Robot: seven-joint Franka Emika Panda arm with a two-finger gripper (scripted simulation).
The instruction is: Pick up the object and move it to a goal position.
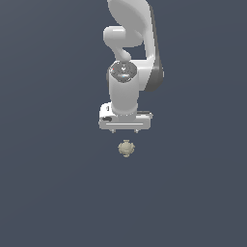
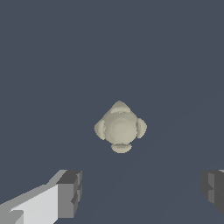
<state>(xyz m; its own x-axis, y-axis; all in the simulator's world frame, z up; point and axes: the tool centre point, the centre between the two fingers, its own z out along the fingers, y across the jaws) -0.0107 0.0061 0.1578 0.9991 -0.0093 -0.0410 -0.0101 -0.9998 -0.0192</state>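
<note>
Object (image 2: pixel 120 128) sits clear; tool (image 2: pixel 140 192) fingertips cropped at frame edge.

1. Arm (image 1: pixel 132 29): upper links cut off by the exterior view's top edge; base not visible.
2. Gripper (image 1: pixel 125 126): fingertips small but separate in the exterior view.
3. Gripper fingers (image 2: pixel 70 194): in the wrist view both cut by picture edges, only dark pads and part of one white body showing.
4. Object (image 2: pixel 120 128): underside hidden; knob count uncertain.
</note>
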